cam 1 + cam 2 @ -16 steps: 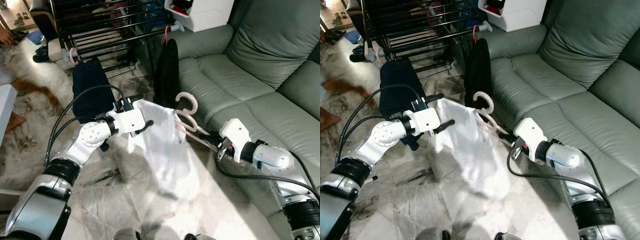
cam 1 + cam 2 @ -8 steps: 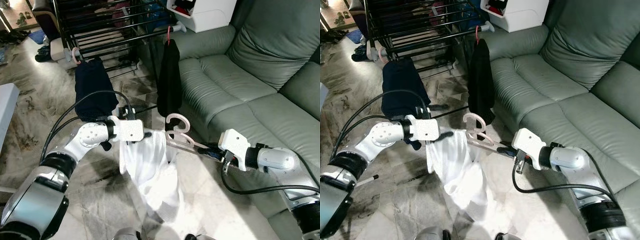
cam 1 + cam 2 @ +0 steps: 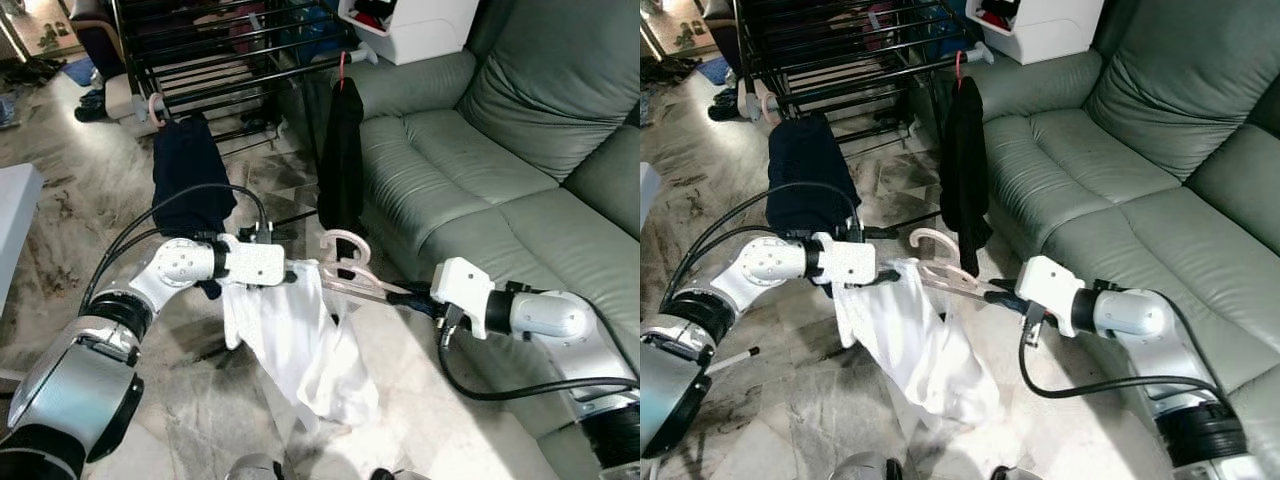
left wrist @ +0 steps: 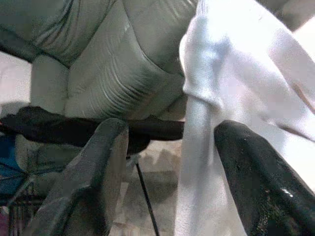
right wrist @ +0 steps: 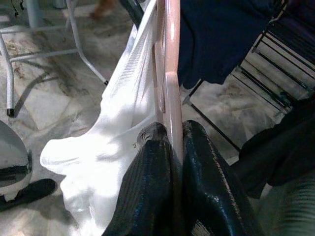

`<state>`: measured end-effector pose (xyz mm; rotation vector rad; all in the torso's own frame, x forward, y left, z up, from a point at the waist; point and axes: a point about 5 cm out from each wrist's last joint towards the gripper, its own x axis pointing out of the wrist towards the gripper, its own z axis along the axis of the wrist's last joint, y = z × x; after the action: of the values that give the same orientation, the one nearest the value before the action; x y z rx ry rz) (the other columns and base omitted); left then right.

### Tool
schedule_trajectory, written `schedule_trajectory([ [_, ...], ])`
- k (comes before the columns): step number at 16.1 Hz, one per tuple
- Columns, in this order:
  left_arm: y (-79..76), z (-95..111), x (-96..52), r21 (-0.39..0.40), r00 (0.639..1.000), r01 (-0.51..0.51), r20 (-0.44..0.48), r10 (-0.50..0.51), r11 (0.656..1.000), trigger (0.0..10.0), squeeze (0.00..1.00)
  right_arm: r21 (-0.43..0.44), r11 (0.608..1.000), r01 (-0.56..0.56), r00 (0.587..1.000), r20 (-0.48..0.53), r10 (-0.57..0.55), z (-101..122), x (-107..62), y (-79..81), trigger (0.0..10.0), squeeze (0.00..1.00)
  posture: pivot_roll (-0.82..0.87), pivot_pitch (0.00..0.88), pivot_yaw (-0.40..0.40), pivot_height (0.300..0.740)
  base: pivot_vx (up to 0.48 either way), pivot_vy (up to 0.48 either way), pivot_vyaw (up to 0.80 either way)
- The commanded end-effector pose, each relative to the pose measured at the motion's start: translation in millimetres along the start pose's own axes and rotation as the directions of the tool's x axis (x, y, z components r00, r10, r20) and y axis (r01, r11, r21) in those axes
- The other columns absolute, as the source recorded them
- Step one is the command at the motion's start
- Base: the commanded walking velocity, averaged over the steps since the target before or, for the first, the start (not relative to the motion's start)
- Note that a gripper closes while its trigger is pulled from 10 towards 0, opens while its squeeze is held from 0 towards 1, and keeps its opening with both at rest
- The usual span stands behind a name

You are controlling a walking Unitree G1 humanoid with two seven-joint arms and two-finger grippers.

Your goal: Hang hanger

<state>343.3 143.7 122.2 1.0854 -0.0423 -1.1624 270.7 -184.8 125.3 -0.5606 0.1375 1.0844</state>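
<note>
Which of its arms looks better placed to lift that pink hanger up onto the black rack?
Probably the right. The right gripper is clamped on the pink hanger, so it controls the hook. The left gripper has its fingers open around the white garment, steadying it. The drying rack stands ahead.

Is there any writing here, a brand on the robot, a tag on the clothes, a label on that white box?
No text can be read in any view.
White garment: no tag or print shows.
Pink hanger: plain.
Left hand and right hand: their white housings bear no readable mark.
White box on the sofa arm: no label can be made out.
Black garment and navy garment on the rack: no print visible.
</note>
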Motion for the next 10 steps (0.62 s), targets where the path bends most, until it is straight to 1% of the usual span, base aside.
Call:
schedule_trajectory([
  [1,3.3,-2.4,-2.1,-0.005,1.000,0.010,-0.022,-0.010,1.000,0.0,0.00,-0.065,0.998,0.009,0.998,0.068,-0.004,16.1,2.3,-0.9,10.0,0.00,-0.02,0.000,0.064,0.740,0.000,0.000,0.00],
  [4,1.6,-5.7,-1.8,-0.029,0.998,0.036,-0.043,-0.037,0.999,0.0,0.00,-0.095,0.995,0.024,0.998,0.067,-0.018,17.3,2.4,-1.6,10.0,0.00,-0.03,0.000,0.068,0.740,0.000,0.000,0.00],
  [10,3.3,-7.3,-1.1,-0.062,0.998,0.032,-0.054,-0.035,0.998,0.0,0.00,-0.117,0.992,0.037,0.998,0.062,-0.030,15.9,4.2,-2.1,10.0,0.00,-0.03,0.000,0.069,0.740,0.000,0.000,0.00],
])
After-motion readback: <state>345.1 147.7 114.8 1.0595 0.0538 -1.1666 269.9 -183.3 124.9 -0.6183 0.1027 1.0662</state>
